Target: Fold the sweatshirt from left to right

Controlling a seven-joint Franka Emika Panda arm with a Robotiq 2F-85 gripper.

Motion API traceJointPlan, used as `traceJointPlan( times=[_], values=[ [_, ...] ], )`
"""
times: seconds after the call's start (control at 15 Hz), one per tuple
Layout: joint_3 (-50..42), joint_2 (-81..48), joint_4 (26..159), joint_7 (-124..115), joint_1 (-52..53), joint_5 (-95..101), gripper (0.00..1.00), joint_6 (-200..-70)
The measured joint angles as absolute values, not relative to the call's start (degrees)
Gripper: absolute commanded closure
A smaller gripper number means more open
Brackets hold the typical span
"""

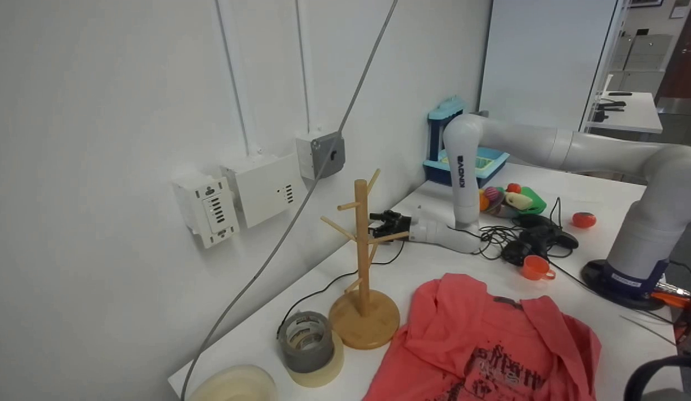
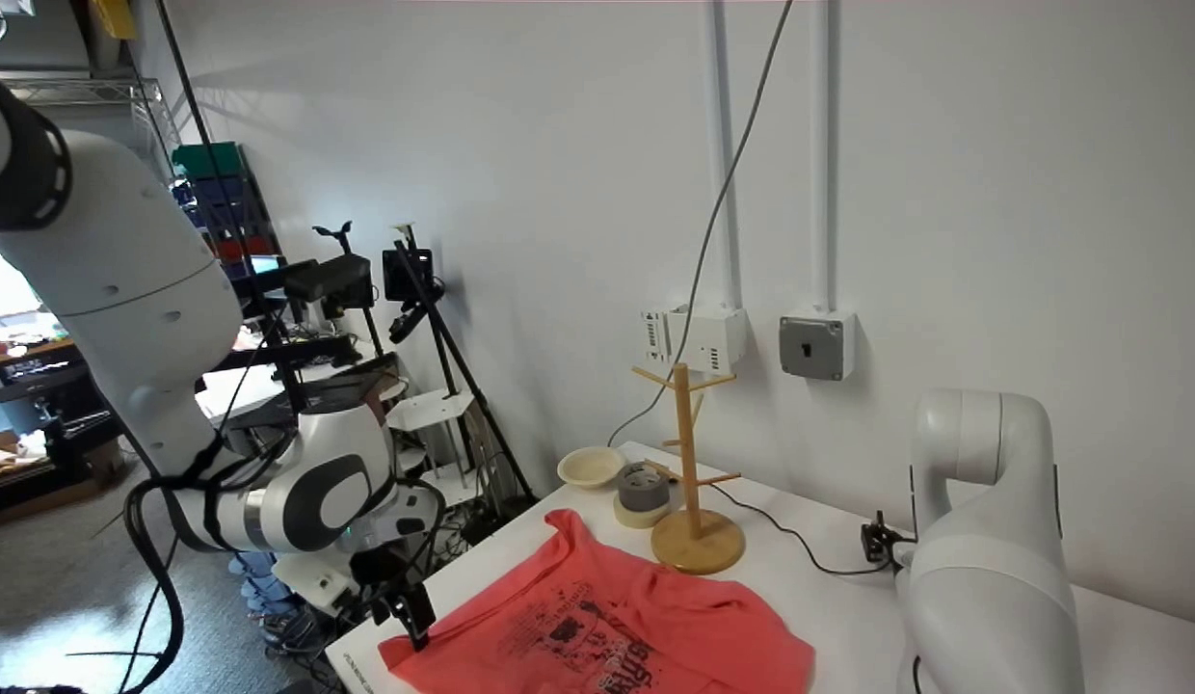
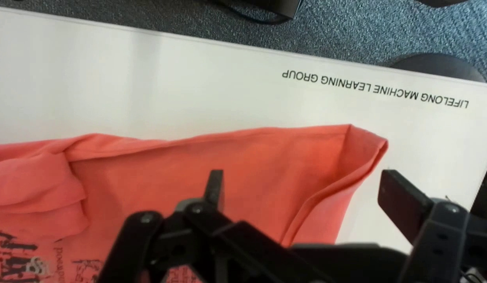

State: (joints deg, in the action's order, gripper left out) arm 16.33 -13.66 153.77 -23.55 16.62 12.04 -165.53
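Sweatshirt (image 1: 490, 345) on white table (image 3: 212, 86)

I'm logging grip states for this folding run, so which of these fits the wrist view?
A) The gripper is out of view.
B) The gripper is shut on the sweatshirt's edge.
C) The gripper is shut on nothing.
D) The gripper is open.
D: the gripper shows its two fingers well apart, with the sweatshirt and white table visible through the gap.
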Motion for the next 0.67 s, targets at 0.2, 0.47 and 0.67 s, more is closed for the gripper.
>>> traceJointPlan(
  times=[0.2, 0.47, 0.67],
  values=[
    [16.32, -17.94, 151.78, -23.63, 17.35, 12.04, 0.0, -166.24],
    [16.31, -22.81, 148.11, -23.71, 18.28, 12.03, 0.0, -167.92],
    [14.51, -26.02, 145.79, -23.52, 20.95, 10.14, 0.0, -169.07]
  ],
)
